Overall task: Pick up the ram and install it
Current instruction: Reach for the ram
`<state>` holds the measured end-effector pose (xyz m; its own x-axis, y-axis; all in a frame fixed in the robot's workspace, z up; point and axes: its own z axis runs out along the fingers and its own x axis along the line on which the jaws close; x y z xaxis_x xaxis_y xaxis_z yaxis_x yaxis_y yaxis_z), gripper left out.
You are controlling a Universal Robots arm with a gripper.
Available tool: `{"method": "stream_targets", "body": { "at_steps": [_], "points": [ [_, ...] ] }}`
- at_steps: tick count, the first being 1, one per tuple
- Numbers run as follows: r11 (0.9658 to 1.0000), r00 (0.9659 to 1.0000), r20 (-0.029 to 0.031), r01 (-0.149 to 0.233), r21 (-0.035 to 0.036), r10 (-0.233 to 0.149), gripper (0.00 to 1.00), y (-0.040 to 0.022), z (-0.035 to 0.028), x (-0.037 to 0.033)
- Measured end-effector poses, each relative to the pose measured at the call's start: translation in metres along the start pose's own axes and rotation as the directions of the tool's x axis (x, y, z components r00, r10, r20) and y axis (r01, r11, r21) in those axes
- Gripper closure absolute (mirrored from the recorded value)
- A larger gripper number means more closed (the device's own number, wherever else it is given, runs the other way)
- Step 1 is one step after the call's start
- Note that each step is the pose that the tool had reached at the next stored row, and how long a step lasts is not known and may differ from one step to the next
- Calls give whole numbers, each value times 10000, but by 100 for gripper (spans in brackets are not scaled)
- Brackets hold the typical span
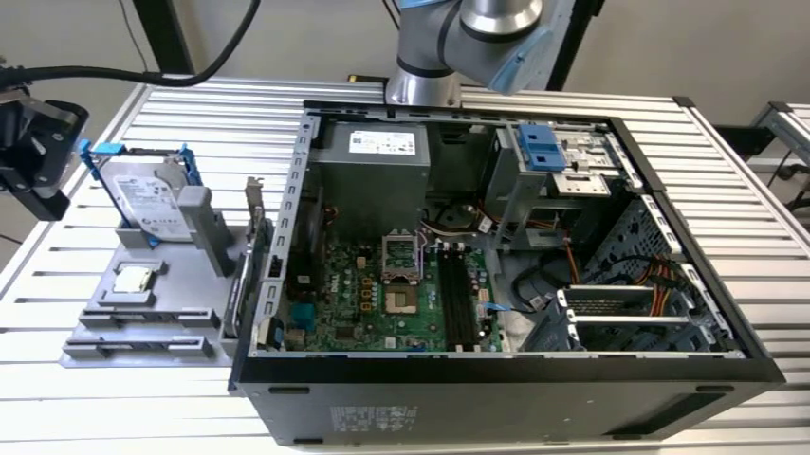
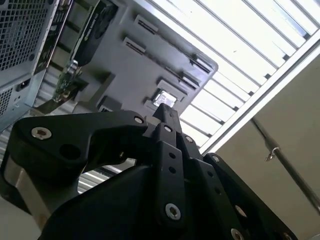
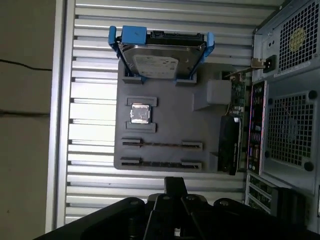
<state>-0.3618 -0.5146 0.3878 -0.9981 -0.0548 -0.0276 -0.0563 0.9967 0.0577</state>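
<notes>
My gripper (image 3: 175, 185) hung over the slatted table (image 3: 90, 150), just off the grey tray (image 3: 170, 120). Its fingers were pressed together on nothing, and its body was cut off in both wrist views. The ram (image 3: 162, 144) stood edge-on in the tray's slotted holders, near the processor chip (image 3: 140, 114). It was only a thin dark line, hard to make out. The hard drive (image 3: 157, 60) stood at the tray's far end.
</notes>
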Motion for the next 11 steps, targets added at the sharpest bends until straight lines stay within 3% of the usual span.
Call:
{"method": "stream_targets", "body": {
  "at_steps": [5,11],
  "points": [
    [9986,9986,-31,535,-15,-535,100,0,0,0],
    [9938,9938,-62,1107,-34,-1108,100,0,0,0]
  ]
}}
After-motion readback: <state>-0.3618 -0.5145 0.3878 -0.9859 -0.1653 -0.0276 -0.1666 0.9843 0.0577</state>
